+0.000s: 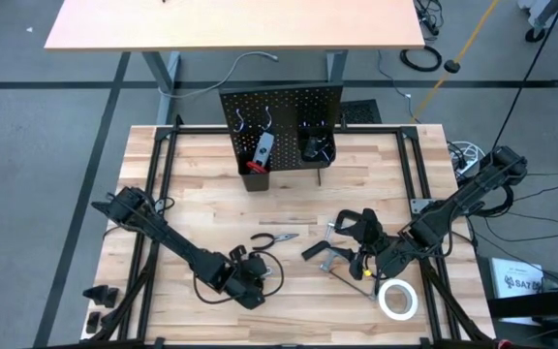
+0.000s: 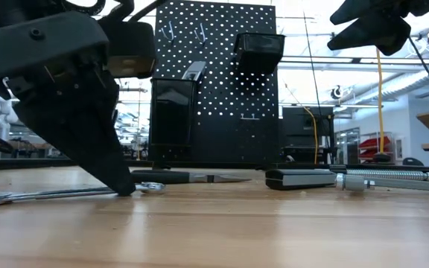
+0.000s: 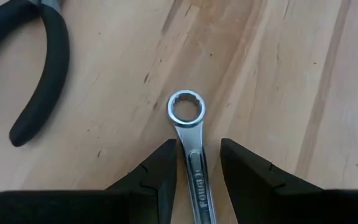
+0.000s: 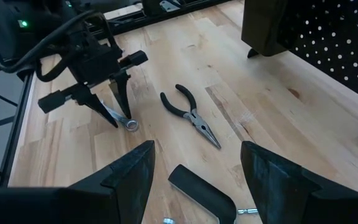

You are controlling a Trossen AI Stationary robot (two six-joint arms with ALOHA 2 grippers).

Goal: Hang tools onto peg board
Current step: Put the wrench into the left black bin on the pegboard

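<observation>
Now picking up wrench (image 3: 191, 143) | left hand (image 3: 197, 165) low centre, fingers astride shaft, not closed | right hand (image 4: 194, 168) open, waiting | next: close, lift to pegboard (image 1: 284, 121)

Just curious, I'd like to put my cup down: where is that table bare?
Bare wood lies between the upright black perforated peg board and the dark-handled pliers, and at the table's far left. The near right is crowded: white tape roll, grey bar clamp.

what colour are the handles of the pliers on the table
Black, on the pliers lying on the wooden table. The right wrist view shows them best.
</observation>
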